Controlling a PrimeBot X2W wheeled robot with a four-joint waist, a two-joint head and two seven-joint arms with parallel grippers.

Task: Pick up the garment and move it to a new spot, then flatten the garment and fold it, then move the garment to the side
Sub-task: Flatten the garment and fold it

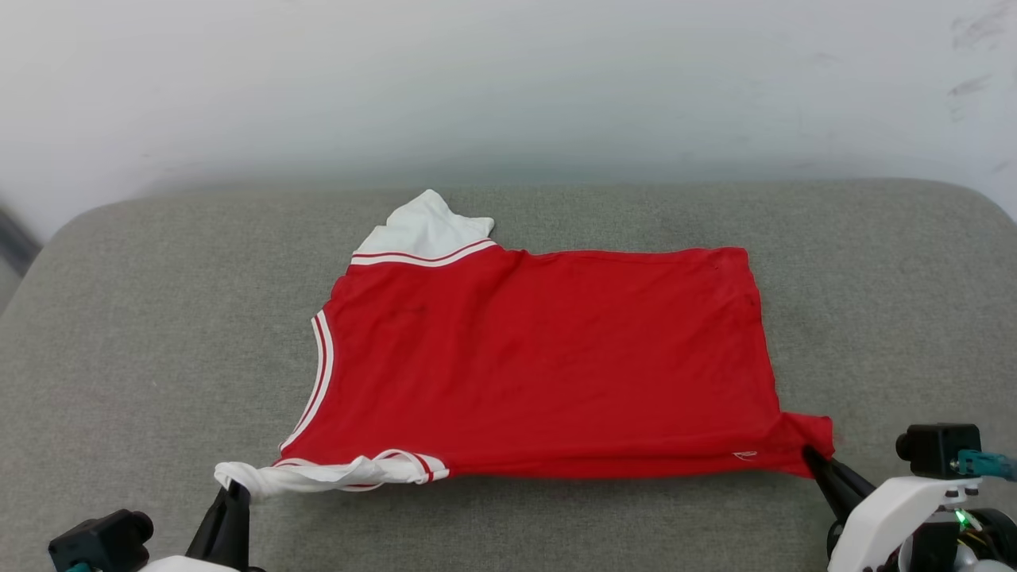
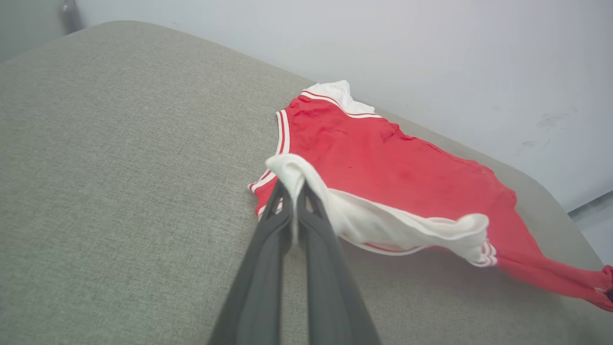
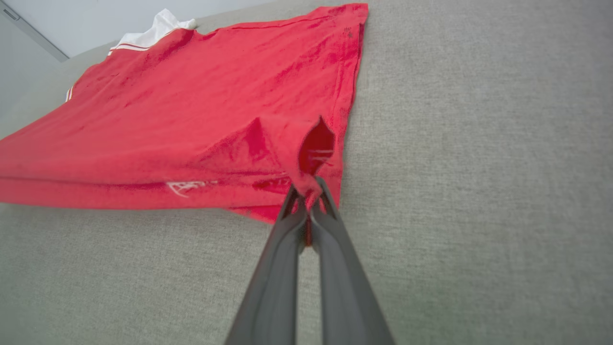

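The red garment [image 1: 540, 357] lies spread on the grey cushion with its plain side up; no lettering shows. One white sleeve [image 1: 425, 230] sticks out at the far left corner. My left gripper [image 1: 234, 486] is shut on the near white sleeve [image 2: 383, 223], which is stretched and lifted well off the surface. My right gripper [image 1: 812, 454] is shut on the near right hem corner [image 3: 311, 158], pulling it up into a small peak. The near edge of the garment hangs taut between the two grippers [image 2: 293, 184] [image 3: 306, 191].
The grey fabric cushion [image 1: 127, 334] stretches wide around the garment, with bare room on the left, right and front. A pale wall [image 1: 508, 79] rises right behind its far edge. The cushion's corners are rounded.
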